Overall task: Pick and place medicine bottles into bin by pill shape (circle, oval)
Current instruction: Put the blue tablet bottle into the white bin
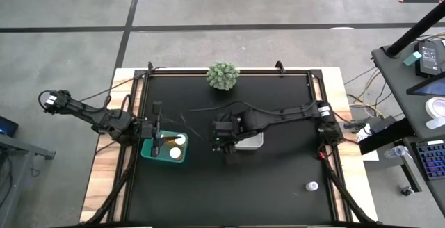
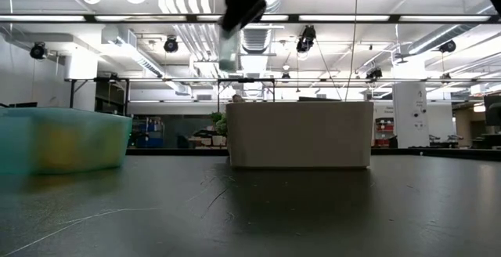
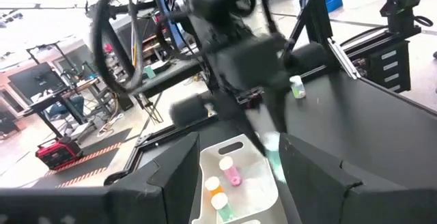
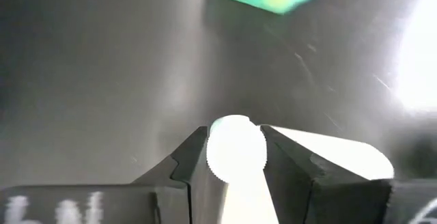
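Observation:
My right gripper [image 4: 235,157] is shut on a medicine bottle [image 4: 235,147] with a round white cap, high above the table by the white bin [image 2: 299,134]. In the low view the bottle [image 2: 228,49] hangs over that bin's left end. The white bin [image 3: 239,183] holds several bottles. The green bin [image 1: 165,149] holds bottles too. My left gripper [image 1: 158,125] waits open at the green bin's far edge, level, holding nothing. One more bottle [image 1: 311,185] stands on the mat near the right front. My right gripper pinches the bottle between its two fingers, on the sides of the white cap [image 4: 235,173]. The fingers [image 4: 194,166] slant down from the table's right side. The bottle is lifted clear and hangs roughly upright below the fingers, its body [image 2: 228,53] showing.
A green spiky ball plant [image 1: 222,76] sits at the far middle of the black mat. A black frame rail [image 1: 321,117] runs around the mat. Bare mat lies in front of both bins.

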Tool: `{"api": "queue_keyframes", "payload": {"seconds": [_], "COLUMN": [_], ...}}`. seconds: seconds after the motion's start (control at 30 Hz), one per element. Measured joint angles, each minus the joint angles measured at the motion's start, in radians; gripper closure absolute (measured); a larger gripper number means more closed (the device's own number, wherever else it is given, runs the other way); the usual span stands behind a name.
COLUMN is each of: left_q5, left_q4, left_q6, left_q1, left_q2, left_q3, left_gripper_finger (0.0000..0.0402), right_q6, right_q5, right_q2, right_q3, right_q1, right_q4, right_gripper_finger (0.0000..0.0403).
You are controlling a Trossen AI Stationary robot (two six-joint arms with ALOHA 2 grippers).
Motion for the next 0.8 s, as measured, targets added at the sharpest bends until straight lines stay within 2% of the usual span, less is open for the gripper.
{"api": "queue_keyframes", "payload": {"seconds": [0.1,0.27,0.8], "left_q5": [0.000,0.000,-0.019], "left_q4": [0.000,0.000,0.033], "left_q6": [0.000,0.000,-0.001], "left_q1": [0.000,0.000,0.000], "left_q2": [0.001,0.001,0.002], "left_q3": [0.000,0.000,0.000], "left_gripper_finger": [0.0217,0.0217,0.0217], "right_q6": [0.019,0.030,0.115], "right_q5": [0.036,0.038,0.038], "right_q2": [-0.042,-0.123,-0.335], "right_q3": [-0.021,-0.117,-0.569], "right_q1": [-0.001,-0.003,-0.114], "right_q4": [-0.031,-0.014,0.216], "right_gripper_finger": [0.0287,0.0291,0.0291]}}
